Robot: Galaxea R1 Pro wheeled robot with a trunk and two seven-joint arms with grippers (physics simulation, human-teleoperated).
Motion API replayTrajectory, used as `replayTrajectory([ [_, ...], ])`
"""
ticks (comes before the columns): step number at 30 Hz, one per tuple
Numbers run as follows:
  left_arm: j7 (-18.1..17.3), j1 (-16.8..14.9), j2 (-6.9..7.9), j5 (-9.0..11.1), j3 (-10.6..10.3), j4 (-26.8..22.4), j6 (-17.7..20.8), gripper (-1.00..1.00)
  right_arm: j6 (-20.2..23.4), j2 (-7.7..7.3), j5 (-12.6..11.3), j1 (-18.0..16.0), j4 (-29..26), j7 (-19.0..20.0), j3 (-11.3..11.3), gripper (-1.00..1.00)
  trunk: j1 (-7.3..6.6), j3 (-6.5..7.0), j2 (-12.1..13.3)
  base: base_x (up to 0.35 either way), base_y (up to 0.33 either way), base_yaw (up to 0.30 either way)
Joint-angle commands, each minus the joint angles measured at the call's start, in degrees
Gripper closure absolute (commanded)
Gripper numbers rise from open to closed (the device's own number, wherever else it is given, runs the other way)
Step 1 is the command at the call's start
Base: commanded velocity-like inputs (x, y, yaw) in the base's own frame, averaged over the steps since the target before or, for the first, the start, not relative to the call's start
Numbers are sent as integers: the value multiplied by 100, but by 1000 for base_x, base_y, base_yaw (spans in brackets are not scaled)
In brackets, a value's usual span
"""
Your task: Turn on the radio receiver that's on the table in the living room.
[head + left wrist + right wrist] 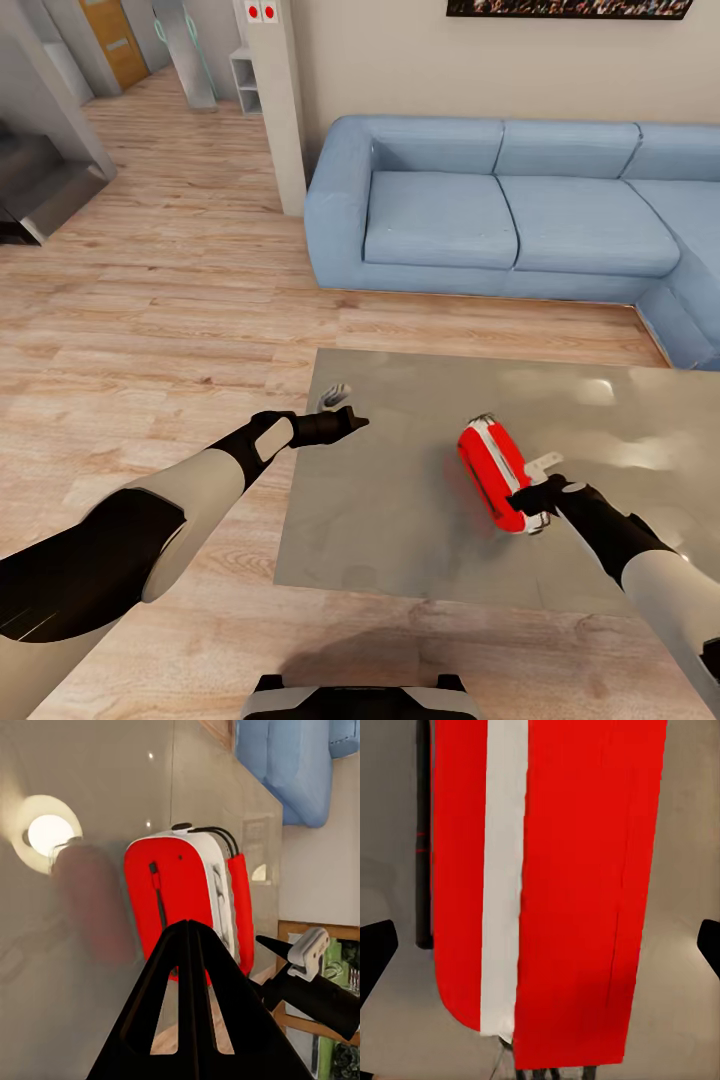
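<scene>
My right gripper (pixel 530 497) lower right, fingers spread, straddling radio receiver (pixel 492 473). Looks light, stiff, slick; table (pixel 400 540) glossy. I'd press flat top. Left gripper (pixel 350 418) pressed together.

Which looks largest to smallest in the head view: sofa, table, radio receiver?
1. Sofa and table: similar spread in the picture; both are cut by the right edge and the table is nearer, so I leave them unranked.
2. Radio receiver: clearly smallest.
</scene>
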Motion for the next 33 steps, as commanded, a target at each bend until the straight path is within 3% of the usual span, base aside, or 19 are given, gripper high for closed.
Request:
replayTrajectory([
  [1, 1, 0, 0, 0, 0, 0, 0, 100, 0, 2, 0, 0, -1, 0, -2, -100, 0, 0, 0, 0, 0, 0],
  [18, 1, 0, 0, 0, 0, 0, 0, 100, 4, -34, 15, 3, -99, 66, 3, -100, 0, 0, 0, 0, 0, 0],
  [20, 1, 0, 0, 0, 0, 0, 0, 100, 26, -56, 19, 6, -276, 115, 3, -100, 0, 0, 0, 0, 0, 0],
  [23, 2, 0, 0, -5, 0, -6, -21, 100, 180, -106, 21, 6, -968, 297, -5, -100, 0, 0, 0, 0, 0, 0],
  [25, 8, 0, 0, -7, 0, -8, -41, 100, 692, -246, 15, 2, -1747, 607, -15, -100, 0, 0, 0, 0, 0, 0],
  [29, 27, 0, 4, -19, 0, -9, -63, 100, 2072, -743, -177, 1, -3105, 1347, -23, -100, 0, 0, 0, 0, 0, 0],
  [33, 40, 0, 8, -18, 0, -9, -69, 100, 2757, -1149, -512, 0, -3785, 1625, -26, -100, 0, 0, 0, 0, 0, 0],
])
